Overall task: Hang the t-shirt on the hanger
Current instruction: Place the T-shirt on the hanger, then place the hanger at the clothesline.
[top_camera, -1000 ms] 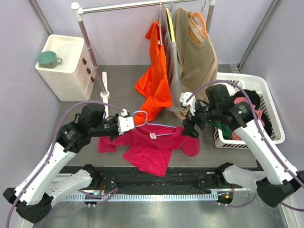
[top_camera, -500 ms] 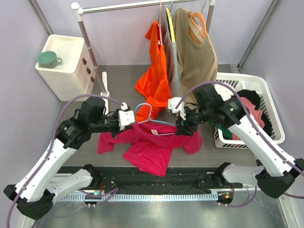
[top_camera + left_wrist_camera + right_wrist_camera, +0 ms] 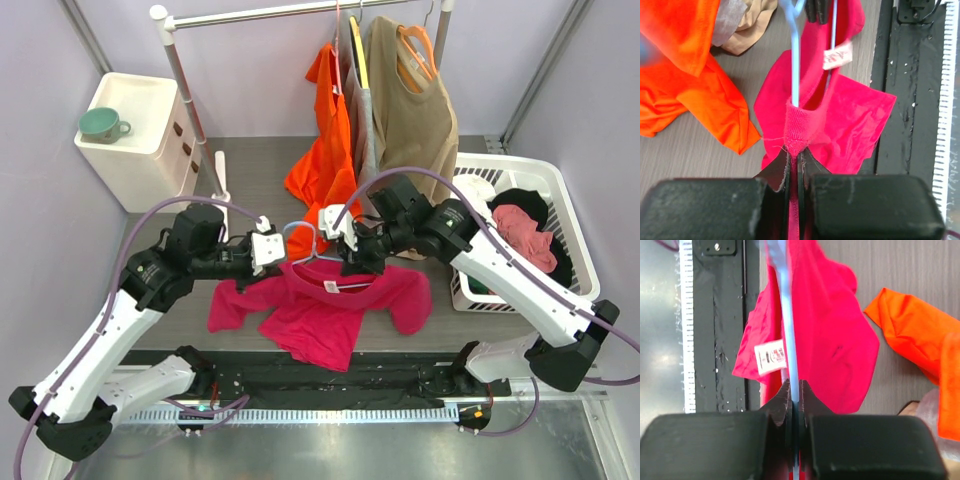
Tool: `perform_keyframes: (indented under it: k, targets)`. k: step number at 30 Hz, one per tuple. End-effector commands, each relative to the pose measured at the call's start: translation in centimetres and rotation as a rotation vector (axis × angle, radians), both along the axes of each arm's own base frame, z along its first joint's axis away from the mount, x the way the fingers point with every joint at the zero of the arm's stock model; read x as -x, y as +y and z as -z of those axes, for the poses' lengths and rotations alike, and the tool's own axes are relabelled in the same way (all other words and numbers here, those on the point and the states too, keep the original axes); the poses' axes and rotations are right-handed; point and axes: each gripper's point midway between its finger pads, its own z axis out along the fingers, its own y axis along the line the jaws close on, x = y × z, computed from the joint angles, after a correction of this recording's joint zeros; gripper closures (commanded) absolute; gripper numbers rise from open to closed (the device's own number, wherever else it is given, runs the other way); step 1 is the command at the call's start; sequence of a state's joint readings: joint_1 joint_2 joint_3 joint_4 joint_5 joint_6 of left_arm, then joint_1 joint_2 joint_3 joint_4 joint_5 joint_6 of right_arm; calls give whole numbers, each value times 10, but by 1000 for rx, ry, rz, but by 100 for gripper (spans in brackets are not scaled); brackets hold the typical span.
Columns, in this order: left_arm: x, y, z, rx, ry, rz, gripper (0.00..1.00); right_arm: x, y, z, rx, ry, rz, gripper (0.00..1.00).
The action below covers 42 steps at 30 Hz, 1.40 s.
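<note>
The magenta t-shirt (image 3: 320,322) hangs by its collar over the table's near side, its white neck label (image 3: 836,55) showing. The light-blue wire hanger (image 3: 305,238) sits partly inside the neck opening, hook pointing toward the rail. My left gripper (image 3: 283,263) is shut on the ribbed collar (image 3: 796,127), with the hanger wire (image 3: 795,70) running into the collar just ahead of the jaws. From the right, my right gripper (image 3: 350,265) is shut on the hanger's blue wire (image 3: 789,325), over the t-shirt (image 3: 835,335) and close to the label (image 3: 771,356).
An orange t-shirt (image 3: 325,170) and a tan top (image 3: 415,120) hang from the rail (image 3: 270,12) behind, the orange hem resting on the table. A white basket (image 3: 565,215) of clothes stands right. A white drawer unit (image 3: 135,140) with a green mug (image 3: 102,124) stands left.
My right gripper has swung left from beside the basket to the hanger and shut on its wire. The t-shirt's right sleeve has shifted right. The left gripper kept its hold on the collar.
</note>
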State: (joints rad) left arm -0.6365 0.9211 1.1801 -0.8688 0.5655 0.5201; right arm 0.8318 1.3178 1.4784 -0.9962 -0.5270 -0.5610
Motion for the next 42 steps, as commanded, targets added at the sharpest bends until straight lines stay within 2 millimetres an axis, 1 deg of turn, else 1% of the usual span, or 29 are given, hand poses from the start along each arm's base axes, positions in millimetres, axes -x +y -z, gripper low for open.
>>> perform_keyframes:
  k: [1,4,5,7,8,9,11,13,15,17,19,20,23,24,25,27,28,29,30,31,32,33,34,35,36,37,39,40,42]
  targets:
    - [-3,-5,-25,67,-41,-14,98,-8,18,-45,-132,-61,32,99]
    - [-1,13,-4,-16,-9,-77,88,-17,7,-54,-146,-104,95,99]
    - [5,21,11,-56,32,-81,85,-16,2,-62,-168,-117,104,99]
    - [2,37,26,-91,48,-116,83,-23,-8,-67,-184,-106,146,99]
    - [6,47,32,-103,62,-131,82,-22,-12,-71,-197,-105,151,99]
    - [1,60,43,-109,89,-182,82,-20,-15,-75,-211,-102,145,99]
    - [-1,76,48,-119,79,-205,82,-20,-24,-76,-209,-90,160,99]
    - [-6,87,46,-102,84,-241,79,-17,-28,-75,-205,-81,160,99]
    - [-9,90,33,-79,68,-257,66,-16,-30,-74,-203,-80,160,99]
    - [-9,83,18,-26,63,-242,50,-18,-27,-75,-212,-65,175,99]
    - [-11,75,-7,40,31,-233,44,-23,-23,-80,-227,-65,194,99]
    - [-16,73,-18,71,11,-243,38,-26,-22,-83,-240,-41,234,99]
    - [-30,72,-46,128,-52,-299,30,-54,-17,-103,-306,-43,403,99]
    - [-33,72,-52,159,-23,-341,29,-65,-16,-112,-330,-60,456,99]
    - [-40,71,-66,191,-56,-363,27,-84,-17,-124,-340,-94,540,99]
    - [-46,72,-77,245,-30,-432,22,-103,-17,-136,-354,-107,631,99]
    - [-49,73,-84,271,-35,-458,19,-109,-17,-160,-398,-141,653,99]
    - [-55,76,-93,294,-64,-490,13,-125,-15,-159,-384,-155,701,99]
    - [-56,75,-96,315,-49,-506,10,-133,-13,-167,-403,-161,728,99]
    - [-57,77,-99,327,-52,-523,2,-139,-13,-191,-449,-195,749,99]
    - [-61,79,-103,338,-67,-544,1,-157,-7,-187,-430,-202,786,99]
    - [-62,80,-106,348,-67,-556,0,-166,-5,-191,-433,-210,814,99]
    - [-63,79,-109,362,-62,-563,0,-168,-5,-219,-497,-231,826,99]
    - [-63,79,-110,369,-57,-571,0,-176,-7,-227,-508,-255,873,99]
    - [-65,81,-110,373,-56,-588,0,-199,-2,-212,-464,-264,940,99]
    - [-65,81,-111,381,-52,-594,0,-202,-5,-238,-530,-293,967,99]
    - [-64,81,-109,389,-47,-600,0,-222,3,-235,-534,-309,1021,99]
    - [-64,81,-111,397,-51,-598,0,-224,4,-245,-566,-327,1026,99]
    - [-61,80,-111,407,-48,-596,0,-235,10,-253,-603,-366,1030,99]
